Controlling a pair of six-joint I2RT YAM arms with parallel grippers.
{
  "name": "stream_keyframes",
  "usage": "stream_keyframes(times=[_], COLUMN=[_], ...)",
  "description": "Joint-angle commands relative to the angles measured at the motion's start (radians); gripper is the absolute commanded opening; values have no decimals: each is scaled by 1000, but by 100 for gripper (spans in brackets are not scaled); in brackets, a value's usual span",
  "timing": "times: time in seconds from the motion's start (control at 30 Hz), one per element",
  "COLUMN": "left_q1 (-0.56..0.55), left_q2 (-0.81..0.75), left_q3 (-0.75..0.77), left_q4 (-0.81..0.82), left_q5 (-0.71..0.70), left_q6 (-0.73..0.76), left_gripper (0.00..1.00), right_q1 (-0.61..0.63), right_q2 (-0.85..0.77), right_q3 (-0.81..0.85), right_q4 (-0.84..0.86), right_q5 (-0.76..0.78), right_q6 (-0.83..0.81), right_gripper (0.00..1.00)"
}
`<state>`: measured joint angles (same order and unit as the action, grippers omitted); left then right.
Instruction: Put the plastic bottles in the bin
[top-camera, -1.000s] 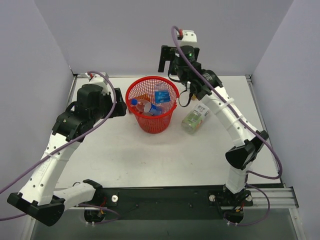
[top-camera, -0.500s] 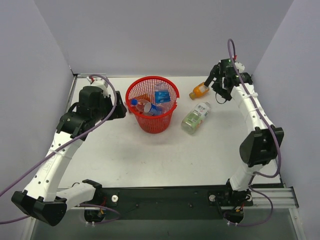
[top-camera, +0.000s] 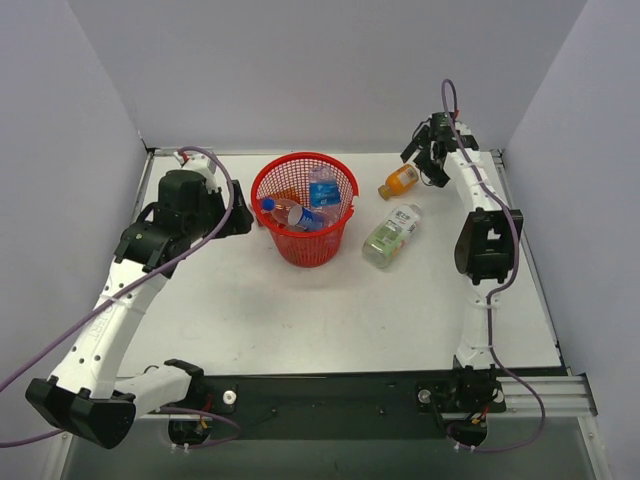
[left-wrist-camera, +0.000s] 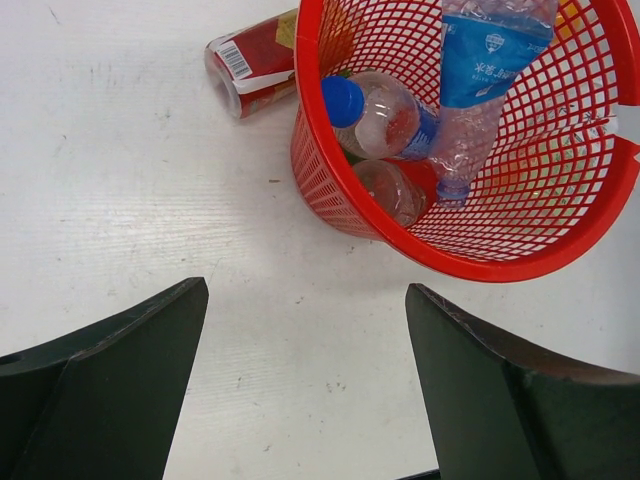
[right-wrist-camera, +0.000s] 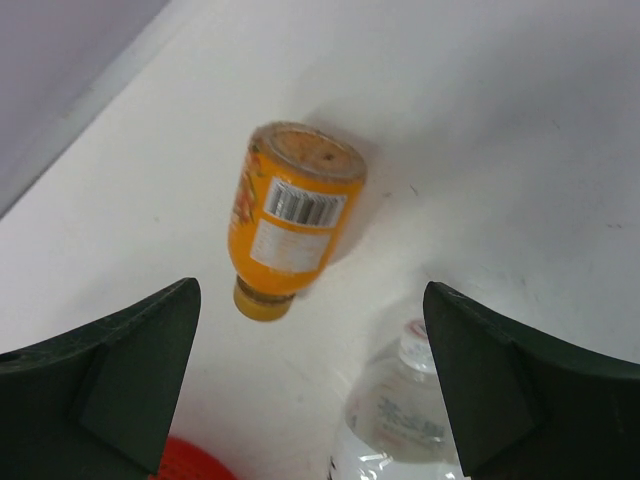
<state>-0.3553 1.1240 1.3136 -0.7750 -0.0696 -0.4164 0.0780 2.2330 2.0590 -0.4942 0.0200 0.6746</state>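
Observation:
The red mesh bin (top-camera: 340, 222) stands at mid-table with several bottles in it, among them a crushed blue-labelled one (top-camera: 323, 187) and a blue-capped one (top-camera: 283, 211). The orange bottle (top-camera: 399, 181) lies right of the bin. The pale green bottle with white label (top-camera: 391, 235) lies nearer. My right gripper (top-camera: 421, 160) is open, raised just right of the orange bottle, which lies ahead of its fingers in the right wrist view (right-wrist-camera: 295, 220). My left gripper (top-camera: 240, 215) is open and empty left of the bin (left-wrist-camera: 470, 268).
A red-labelled bottle (left-wrist-camera: 255, 65) lies on the table against the bin's outer wall, seen only in the left wrist view. Grey walls close in the table on three sides. The right arm stretches along the right side.
My right arm has swung from over the bin to the far right, and its open gripper now sits by the orange bottle. The left arm has barely moved.

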Motion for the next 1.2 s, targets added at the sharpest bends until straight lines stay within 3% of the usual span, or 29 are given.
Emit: stream_keyframes(times=[0.0,0.43,0.63,0.7,0.73,0.8,0.83,0.93,1.17], left_q1=[13,18,18,19,18,19,19,19,19], left_q2=[25,109,128,126,126,123,120,103,-4], left_q3=[53,145,165,164,164,161,156,141,9], left_q4=[25,28,23,22,22,22,20,23,37], left_q5=[20,45,36,31,30,28,28,25,-2], left_q6=[7,18,31,33,34,34,34,36,27], left_gripper=[91,91,91,91,91,91,91,90,90], right_q1=[-1,5,0,2,2,2,2,6,19], right_q2=[85,257,315,318,317,300,287,199,-108], right_q3=[134,250,280,279,279,280,280,264,224], right_q4=[42,28,52,74,78,85,86,85,92], right_q5=[-12,-43,-52,-52,-52,-42,-38,-23,29], right_q6=[54,92,100,100,99,98,89,59,-21], right_gripper=[88,87,81,70,56,39,24,12,7])
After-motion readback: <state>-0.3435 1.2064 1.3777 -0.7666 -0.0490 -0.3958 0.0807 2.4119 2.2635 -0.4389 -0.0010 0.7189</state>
